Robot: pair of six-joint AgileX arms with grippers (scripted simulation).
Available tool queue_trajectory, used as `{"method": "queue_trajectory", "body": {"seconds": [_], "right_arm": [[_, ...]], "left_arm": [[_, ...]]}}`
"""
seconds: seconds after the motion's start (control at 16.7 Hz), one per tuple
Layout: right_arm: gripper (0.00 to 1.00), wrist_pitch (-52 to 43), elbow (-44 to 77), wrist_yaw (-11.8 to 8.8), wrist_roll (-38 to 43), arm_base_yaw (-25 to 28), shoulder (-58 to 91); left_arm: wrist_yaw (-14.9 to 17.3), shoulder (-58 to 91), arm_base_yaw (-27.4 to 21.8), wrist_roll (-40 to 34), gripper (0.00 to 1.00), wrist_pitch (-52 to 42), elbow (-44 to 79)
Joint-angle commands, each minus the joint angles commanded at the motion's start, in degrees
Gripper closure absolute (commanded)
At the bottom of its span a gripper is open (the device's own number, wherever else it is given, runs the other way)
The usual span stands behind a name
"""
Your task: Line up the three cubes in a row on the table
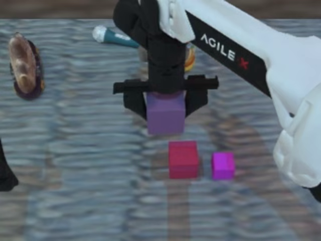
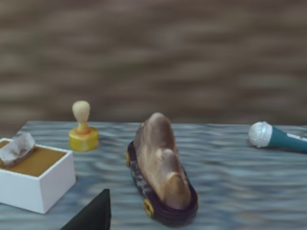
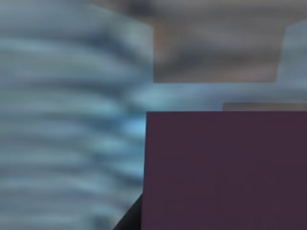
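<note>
Top view, front of bench (image 1: 75,201) first: the crimson-pink cube (image 1: 183,159) and the smaller magenta cube (image 1: 223,165) sit side by side near centre-right, a narrow gap between them, crimson-pink one to the left. Both rest flat on the blue-grey rippled cover, square to each other.

Just behind the crimson-pink cube, offset a little to the left: the largest cube, the purple cube (image 1: 165,113). The right hand (image 1: 166,103) comes down over it from above, black fingers one at each side of the block, pinching it. Whether the block rests on the cover or hangs just above it cannot be told. It is close to the crimson-pink cube but not touching. The right arm reaches in from the right edge, white casing with AgileX lettering.

Right wrist view: dark purple face of the purple cube (image 3: 225,170) fills the lower right; rippled cover beyond it.

Left arm: only a dark part shows at the left edge of the top view; fingers not readable.

Farther back: a brown shoe-shaped thing on a dark wheeled base (image 1: 25,65) at far left, a teal microphone (image 1: 113,36) near the back edge. Left wrist view also shows a yellow stamp (image 2: 82,127) and a white box (image 2: 33,175).
</note>
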Motion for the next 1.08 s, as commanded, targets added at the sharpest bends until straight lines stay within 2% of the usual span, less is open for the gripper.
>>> {"method": "queue_trajectory", "body": {"seconds": [0.18, 0.36, 0.78, 1.08], "right_arm": [[1.00, -4.1, 9.2, 0.3, 9.3, 7.0, 4.3], [1.00, -5.9, 13.0, 0.5, 13.2, 10.3, 6.2], [1.00, -6.7, 15.2, 0.5, 13.3, 10.5, 7.8], [1.00, -11.8, 30.3, 0.6, 13.7, 10.7, 18.0]], "left_arm": [[0.0, 0.0, 0.0, 0.0, 0.00, 0.0, 0.0], [0.0, 0.0, 0.0, 0.0, 0.00, 0.0, 0.0], [0.0, 0.0, 0.0, 0.0, 0.00, 0.0, 0.0], [0.0, 0.0, 0.0, 0.0, 0.00, 0.0, 0.0]]}}
